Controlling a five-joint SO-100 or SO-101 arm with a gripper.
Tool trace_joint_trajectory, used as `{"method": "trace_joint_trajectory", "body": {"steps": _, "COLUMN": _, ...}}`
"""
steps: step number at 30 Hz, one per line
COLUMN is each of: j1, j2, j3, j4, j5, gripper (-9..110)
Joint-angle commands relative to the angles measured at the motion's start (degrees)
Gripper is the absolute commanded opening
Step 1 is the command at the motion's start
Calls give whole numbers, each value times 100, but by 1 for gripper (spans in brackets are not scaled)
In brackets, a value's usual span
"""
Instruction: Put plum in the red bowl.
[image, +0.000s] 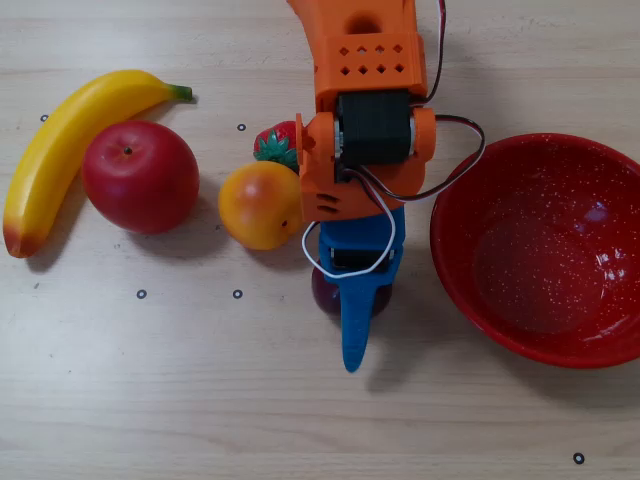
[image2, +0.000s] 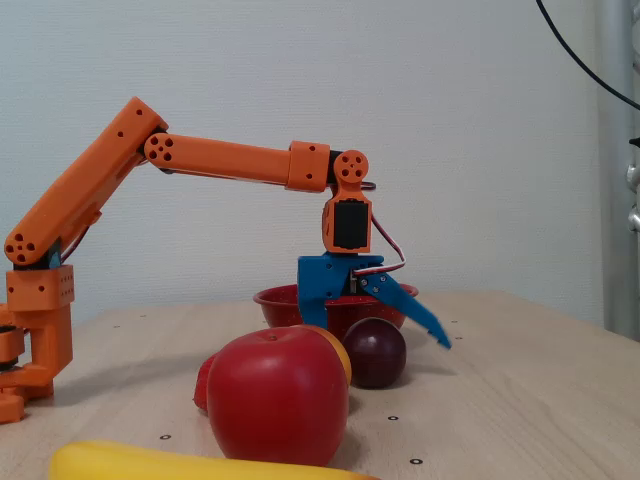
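The dark purple plum (image2: 375, 352) rests on the wooden table, and in the overhead view only slivers of the plum (image: 322, 292) show beneath the arm. My blue gripper (image2: 375, 333) hangs right over it, open. Its fixed finger stands on the plum's left in the fixed view, and the moving finger (image2: 425, 322) slants down on its right without touching. Seen from overhead, the gripper (image: 346, 300) points toward the table's near edge. The speckled red bowl (image: 540, 250) sits empty to the right, and in the fixed view the red bowl (image2: 275, 300) stands behind the gripper.
A row of fruit lies left of the gripper in the overhead view: an orange (image: 258, 205) close to the wrist, a strawberry (image: 275, 142) behind it, a red apple (image: 140, 177) and a banana (image: 70, 150). The arm's base (image2: 35, 330) stands far left.
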Motion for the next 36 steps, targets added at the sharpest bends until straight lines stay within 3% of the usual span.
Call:
{"method": "trace_joint_trajectory", "body": {"steps": 1, "j1": -193, "j2": 229, "j3": -545, "j4": 62, "j5": 9, "gripper": 48}}
{"method": "trace_joint_trajectory", "body": {"steps": 22, "j1": -202, "j2": 211, "j3": -519, "j4": 88, "j5": 246, "gripper": 22}}
{"method": "trace_joint_trajectory", "body": {"steps": 25, "j1": -202, "j2": 220, "j3": -519, "j4": 105, "j5": 290, "gripper": 15}}
{"method": "trace_joint_trajectory", "body": {"steps": 28, "j1": -211, "j2": 290, "j3": -519, "j4": 123, "j5": 343, "gripper": 0}}
{"method": "trace_joint_trajectory", "body": {"steps": 36, "j1": -123, "j2": 1178, "j3": -571, "j4": 527, "j5": 105, "gripper": 0}}
